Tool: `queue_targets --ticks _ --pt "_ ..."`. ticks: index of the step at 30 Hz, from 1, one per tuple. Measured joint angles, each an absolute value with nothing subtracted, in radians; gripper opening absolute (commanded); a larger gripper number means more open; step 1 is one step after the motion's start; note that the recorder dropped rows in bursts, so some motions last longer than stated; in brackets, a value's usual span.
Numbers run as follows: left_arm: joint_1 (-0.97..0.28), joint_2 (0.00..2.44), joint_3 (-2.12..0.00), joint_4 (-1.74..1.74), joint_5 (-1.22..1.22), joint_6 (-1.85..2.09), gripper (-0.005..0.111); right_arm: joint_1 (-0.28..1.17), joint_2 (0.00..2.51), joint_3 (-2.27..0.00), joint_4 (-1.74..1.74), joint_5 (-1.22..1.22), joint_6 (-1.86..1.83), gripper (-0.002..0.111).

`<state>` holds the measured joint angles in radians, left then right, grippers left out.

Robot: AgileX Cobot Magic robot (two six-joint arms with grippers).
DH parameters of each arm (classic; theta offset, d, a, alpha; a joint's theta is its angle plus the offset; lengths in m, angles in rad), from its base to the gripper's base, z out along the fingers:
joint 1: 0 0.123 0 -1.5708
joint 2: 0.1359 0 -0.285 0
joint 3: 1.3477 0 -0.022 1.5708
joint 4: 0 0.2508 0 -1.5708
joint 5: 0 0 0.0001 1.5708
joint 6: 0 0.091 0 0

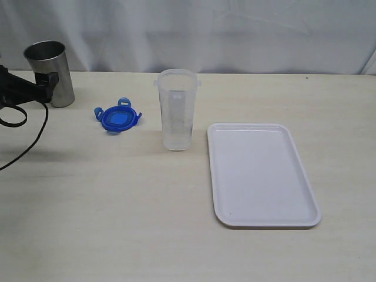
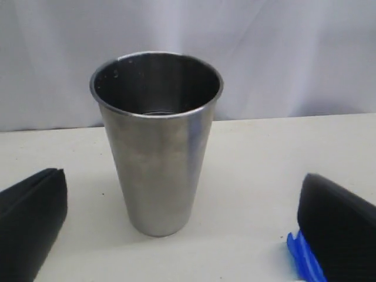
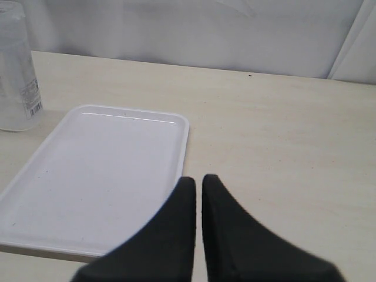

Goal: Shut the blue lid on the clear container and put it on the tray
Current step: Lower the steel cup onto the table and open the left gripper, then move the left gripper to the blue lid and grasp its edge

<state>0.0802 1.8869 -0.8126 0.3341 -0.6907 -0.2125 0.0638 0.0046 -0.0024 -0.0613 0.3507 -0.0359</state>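
Open clear container, blue lid apart
Lid at its 9 o'clock, tray at 4 o'clock; left hand released, right hand clenched, empty.

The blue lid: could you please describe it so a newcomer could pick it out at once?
In the exterior view, on the pale table, look left of the white tray to the tall clear container. The blue lid lies flat between that container and the steel cup. It is the only bright blue thing, low and roundish with flaps around its rim.
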Motion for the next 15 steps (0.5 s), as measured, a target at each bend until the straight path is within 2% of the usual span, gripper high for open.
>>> queue_targets --ticks 7,15 --pt "0.021 1.772 -0.762 0.344 -0.627 -0.349 0.104 0.064 0.005 -0.002 -0.061 0.351 -0.036 0.005" --pt "-0.135 1.748 -0.805 0.331 -0.305 -0.433 0.104 0.064 0.005 -0.002 -0.061 0.351 -0.036 0.005"
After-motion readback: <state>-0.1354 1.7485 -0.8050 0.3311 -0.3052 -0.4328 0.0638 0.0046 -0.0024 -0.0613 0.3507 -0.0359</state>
